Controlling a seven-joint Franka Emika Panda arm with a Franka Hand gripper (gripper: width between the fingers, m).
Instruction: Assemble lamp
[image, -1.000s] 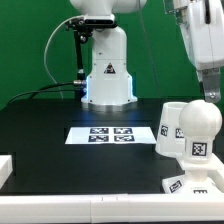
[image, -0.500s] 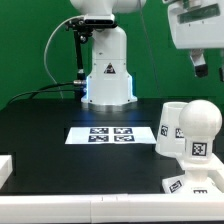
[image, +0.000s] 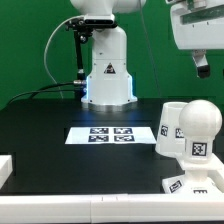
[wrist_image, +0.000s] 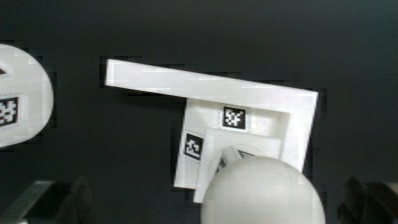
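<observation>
Table (image: 40, 125): a black, flat top that fills the lower part of the exterior view.
Marker board (image: 112, 134): a thin white sheet with four black-and-white tags, lying flat near the middle of the table.
White rail (image: 100, 203): a low white edge running along the near side of the table.
Backdrop (image: 25, 45): a plain green wall behind the scene.
Cable (image: 55, 50): a white cable that hangs in front of the backdrop, on the exterior view's left.
</observation>
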